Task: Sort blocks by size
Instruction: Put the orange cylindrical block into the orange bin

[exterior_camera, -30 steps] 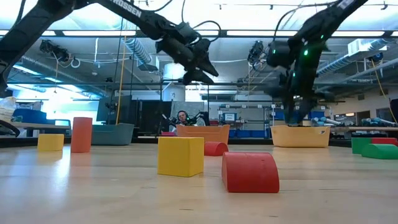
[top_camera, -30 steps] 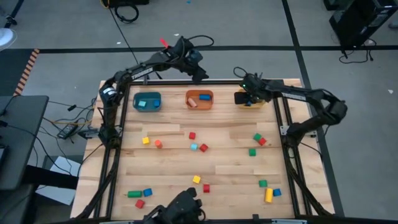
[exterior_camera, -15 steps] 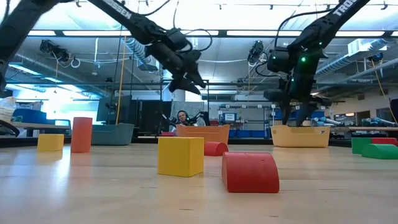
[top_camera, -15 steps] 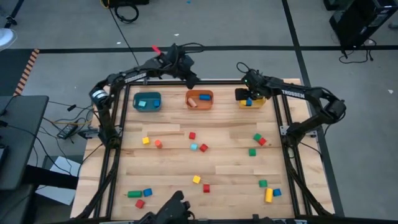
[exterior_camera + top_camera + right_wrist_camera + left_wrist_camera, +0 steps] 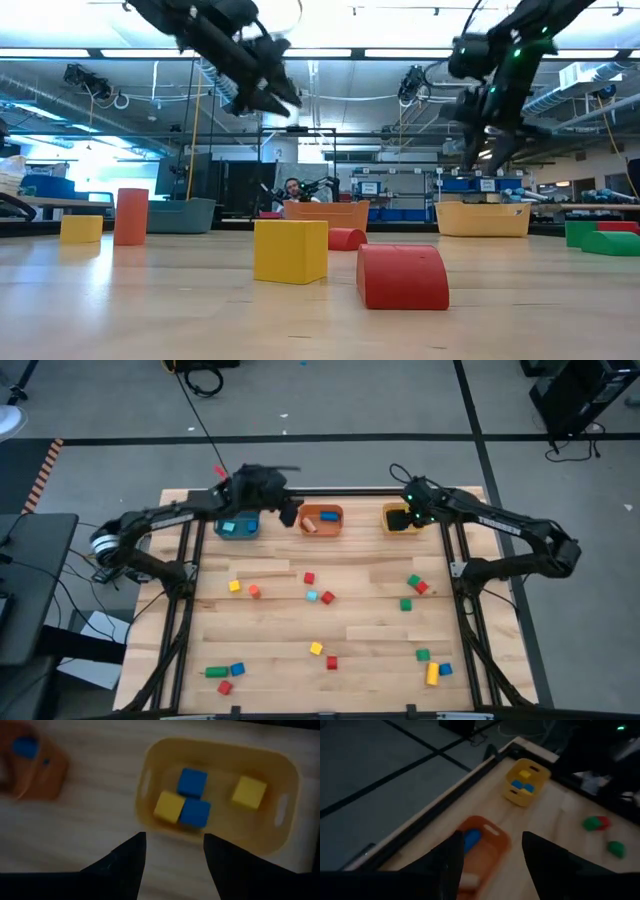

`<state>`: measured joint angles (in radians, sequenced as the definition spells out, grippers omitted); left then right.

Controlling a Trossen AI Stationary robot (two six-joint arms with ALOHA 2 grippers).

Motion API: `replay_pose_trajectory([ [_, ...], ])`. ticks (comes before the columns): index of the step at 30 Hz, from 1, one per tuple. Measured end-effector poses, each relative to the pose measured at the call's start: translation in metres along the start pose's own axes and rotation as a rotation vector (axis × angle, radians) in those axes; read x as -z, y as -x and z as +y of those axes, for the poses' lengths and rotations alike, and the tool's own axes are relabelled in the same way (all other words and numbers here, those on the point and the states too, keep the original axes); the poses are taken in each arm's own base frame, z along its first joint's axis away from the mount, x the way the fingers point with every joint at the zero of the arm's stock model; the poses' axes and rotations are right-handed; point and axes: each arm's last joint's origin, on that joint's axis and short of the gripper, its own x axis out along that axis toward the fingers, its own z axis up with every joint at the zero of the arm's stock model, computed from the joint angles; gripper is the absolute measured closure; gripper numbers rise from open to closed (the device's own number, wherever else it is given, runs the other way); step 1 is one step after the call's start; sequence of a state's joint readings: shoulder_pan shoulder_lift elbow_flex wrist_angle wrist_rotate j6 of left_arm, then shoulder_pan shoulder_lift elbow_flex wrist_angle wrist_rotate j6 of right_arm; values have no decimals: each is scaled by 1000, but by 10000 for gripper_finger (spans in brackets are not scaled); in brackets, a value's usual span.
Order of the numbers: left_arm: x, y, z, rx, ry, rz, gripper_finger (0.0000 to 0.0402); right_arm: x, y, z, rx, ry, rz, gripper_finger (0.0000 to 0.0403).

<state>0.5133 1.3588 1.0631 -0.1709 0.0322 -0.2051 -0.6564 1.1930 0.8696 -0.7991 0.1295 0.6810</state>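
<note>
High view: left tool [image 5: 290, 516] between teal bin [image 5: 237, 523] and orange bin [image 5: 321, 519]; right tool [image 5: 412, 517] over yellow bin [image 5: 401, 518]; blocks [image 5: 317, 649] scattered across surface [image 5: 360, 620].
Wrist views: both tools parted, empty; four blocks [image 5: 192, 782] in yellow bin.

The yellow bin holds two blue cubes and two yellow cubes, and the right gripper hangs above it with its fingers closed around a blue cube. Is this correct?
Not quite. The right gripper holds nothing: the right wrist view shows its fingers open and empty above the yellow bin. The rest is right: the bin holds two blue cubes and two yellow cubes.
</note>
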Motion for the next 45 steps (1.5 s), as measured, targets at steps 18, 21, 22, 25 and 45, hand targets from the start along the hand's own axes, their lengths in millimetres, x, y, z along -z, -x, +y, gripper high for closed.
replay_pose_trajectory([
  [18,52,75,-99,132,64,-52,195,106,47,40,-60,429,196,191],
  [21,56,80,-110,183,62,-48,195,122,54,39,-26,460,204,191],
  [22,57,81,-113,193,54,-41,195,128,56,39,-19,473,202,191],
  [25,61,84,-119,216,40,-26,195,141,62,39,-15,507,191,190],
  [45,60,85,-122,238,121,-33,195,167,69,30,17,586,240,202],
])
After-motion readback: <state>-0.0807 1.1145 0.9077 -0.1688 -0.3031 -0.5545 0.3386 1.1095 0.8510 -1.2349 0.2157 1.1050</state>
